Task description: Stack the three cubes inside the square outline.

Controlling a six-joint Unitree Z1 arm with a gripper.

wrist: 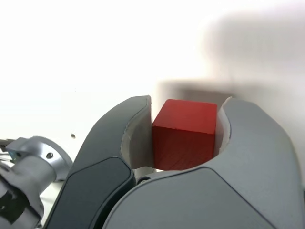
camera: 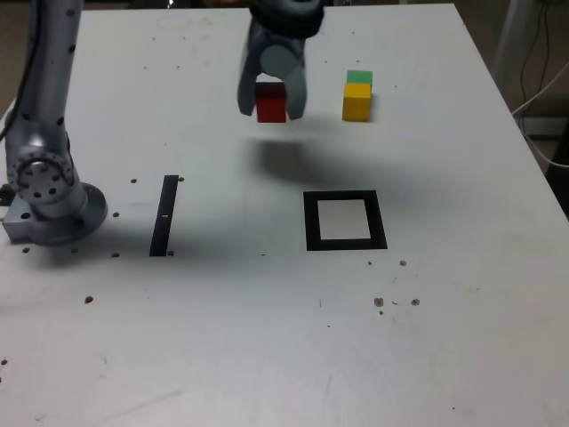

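The red cube [camera: 271, 104] [wrist: 185, 134] sits between the two grey fingers of my gripper [camera: 272, 100] [wrist: 186, 129], which is shut on it at the back of the table. To its right in the exterior view the yellow cube [camera: 356, 100] stands on the table with the green cube [camera: 359, 77] right behind it, touching. The square outline [camera: 345, 221], black with a white centre, lies nearer the front, empty. A dark shadow lies on the table under the red cube, so it may be slightly raised.
A thin black strip [camera: 164, 215] lies on the exterior view's left, next to the arm's base [camera: 49, 191]. Small dark specks dot the white table [camera: 267, 338]. Cables hang past the table's right edge.
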